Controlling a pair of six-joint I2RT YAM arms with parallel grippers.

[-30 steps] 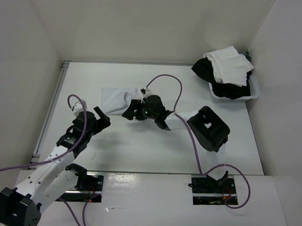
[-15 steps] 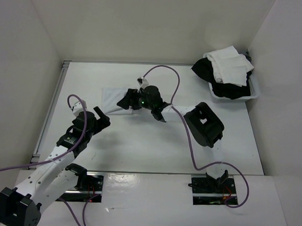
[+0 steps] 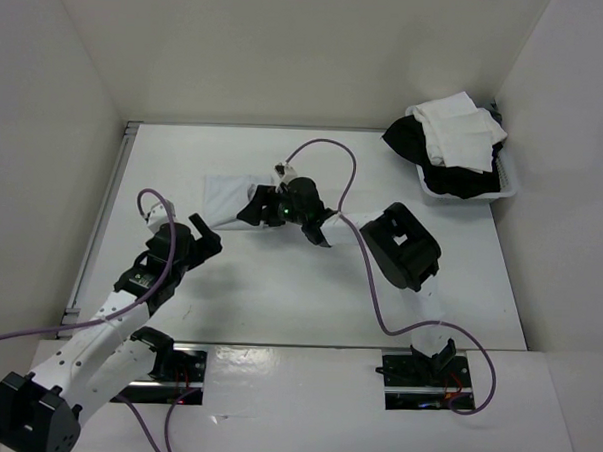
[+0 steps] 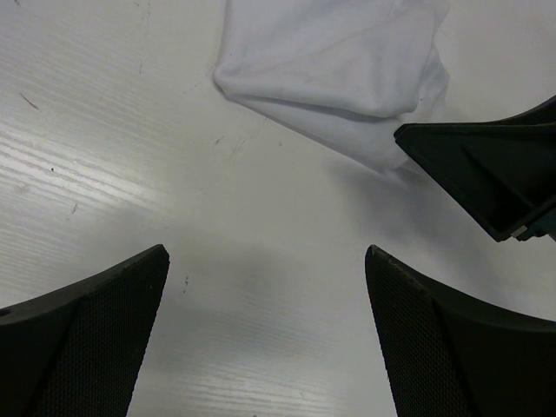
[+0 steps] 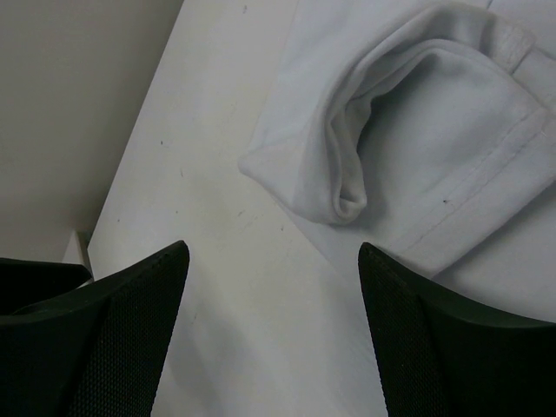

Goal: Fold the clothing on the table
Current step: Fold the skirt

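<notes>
While hanging over the clothing (image 3: 223, 196), right gripper (image 3: 250, 208) with jaws spread wide, clasping nothing. Lies rumpled on the table (image 3: 279, 285), left of centre, toward the far edge. Thin, soft, white cloth, with a rolled fold and a stitched hem below the right fingers. Left gripper (image 3: 203, 237) likewise wide apart, empty, near the cloth's near-left corner. Smooth, faintly scratched tabletop.

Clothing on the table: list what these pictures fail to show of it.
- Top view: the right gripper covers the right part of the clothing.
- Left wrist view: the top edge cuts it off.
- Right wrist view: top and right edges cut it off.
</notes>
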